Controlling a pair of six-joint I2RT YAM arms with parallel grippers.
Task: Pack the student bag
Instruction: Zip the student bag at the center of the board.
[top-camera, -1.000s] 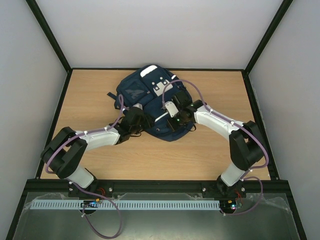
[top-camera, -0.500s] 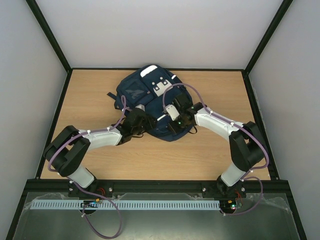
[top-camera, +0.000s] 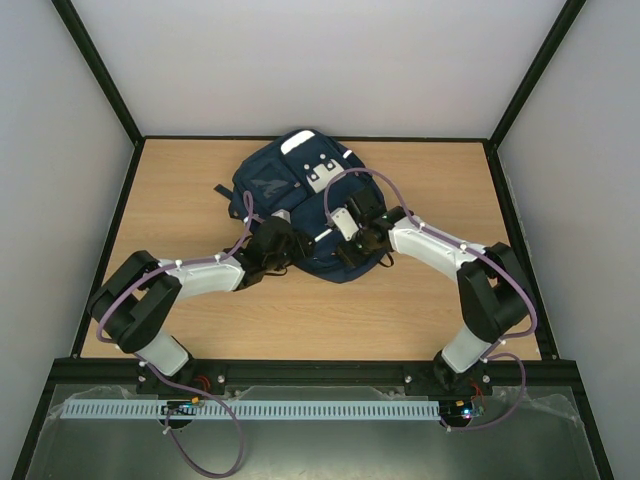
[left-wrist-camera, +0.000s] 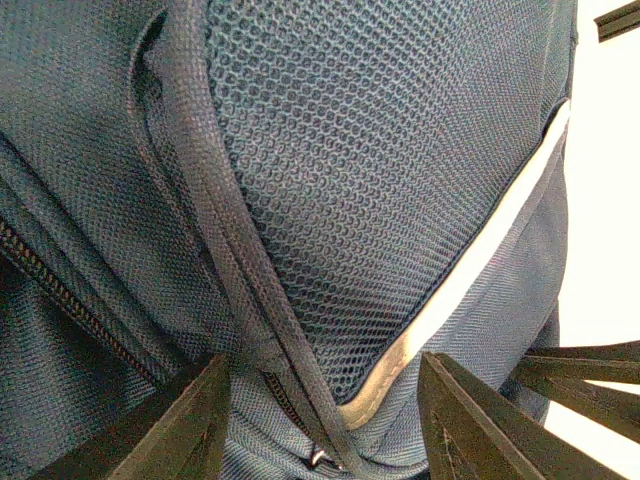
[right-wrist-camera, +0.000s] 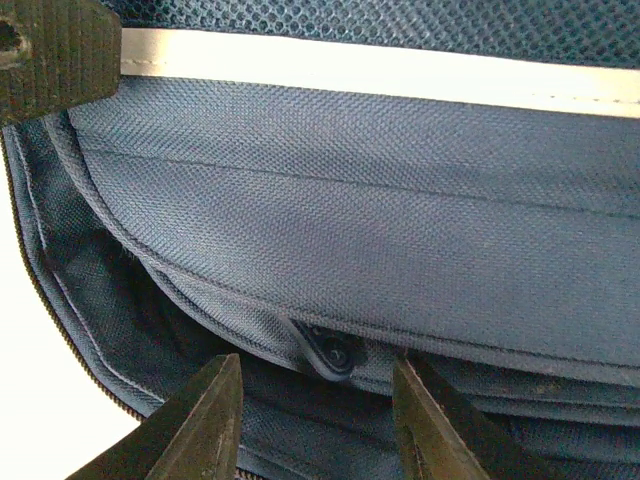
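Big navy student bag (top-camera: 285, 190) lying flat, front side up, toward the back-middle of the wooden table (top-camera: 180, 300). Thin white stripe, white patches, mesh panel, dark strap poking out left.

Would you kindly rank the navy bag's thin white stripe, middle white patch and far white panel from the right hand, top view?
1. Thin white stripe, beside the right hand.
2. Middle white patch, farther up.
3. Far white panel, at the far end.

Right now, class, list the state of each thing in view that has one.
student bag, lying flat on the table, front up.
zip pull, lying loose, ungripped.
left end effector, jaws apart astride bag fabric; grip unclear.
right end effector, open around the zip pull.
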